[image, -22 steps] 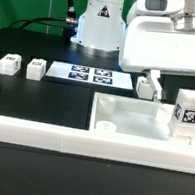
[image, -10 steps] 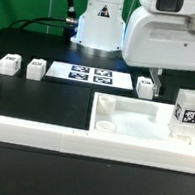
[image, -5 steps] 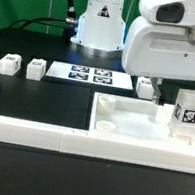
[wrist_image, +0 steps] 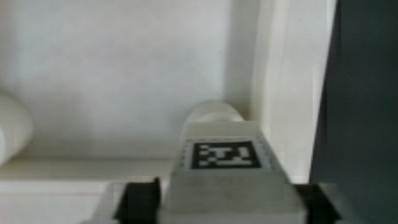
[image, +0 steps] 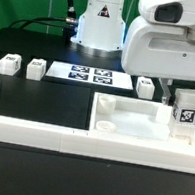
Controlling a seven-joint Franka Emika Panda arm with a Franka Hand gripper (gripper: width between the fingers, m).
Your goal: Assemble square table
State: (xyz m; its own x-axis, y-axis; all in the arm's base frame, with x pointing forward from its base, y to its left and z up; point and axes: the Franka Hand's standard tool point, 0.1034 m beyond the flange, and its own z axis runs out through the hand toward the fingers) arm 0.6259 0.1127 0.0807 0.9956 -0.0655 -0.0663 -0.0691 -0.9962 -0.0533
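In the exterior view the gripper (image: 183,95) hung over the right end of the square tabletop (image: 132,121), right at the top of the upright leg (image: 187,113) standing inside the tray by its right-hand rim. One dark finger (image: 166,95) showed just beside the leg on the exterior view's left; the other showed on the right. Behind the tray, on the black table (image: 44,103), lay the far-left leg (image: 8,64), the second leg (image: 35,69) near it, and the third leg (image: 146,87) just right of the marker board (image: 91,75). A low white border wall (image: 30,131) ran along the front, and the white robot base (image: 99,25) stood at the back.

The wrist view also showed both fingers (wrist_image: 139,200) of the gripper (wrist_image: 222,200) close against either side of the upright leg (wrist_image: 222,150), its tag facing the camera. I could not tell whether they pressed it. The square tabletop (wrist_image: 107,80) filled the rest, its rim beside the black table (wrist_image: 365,100).
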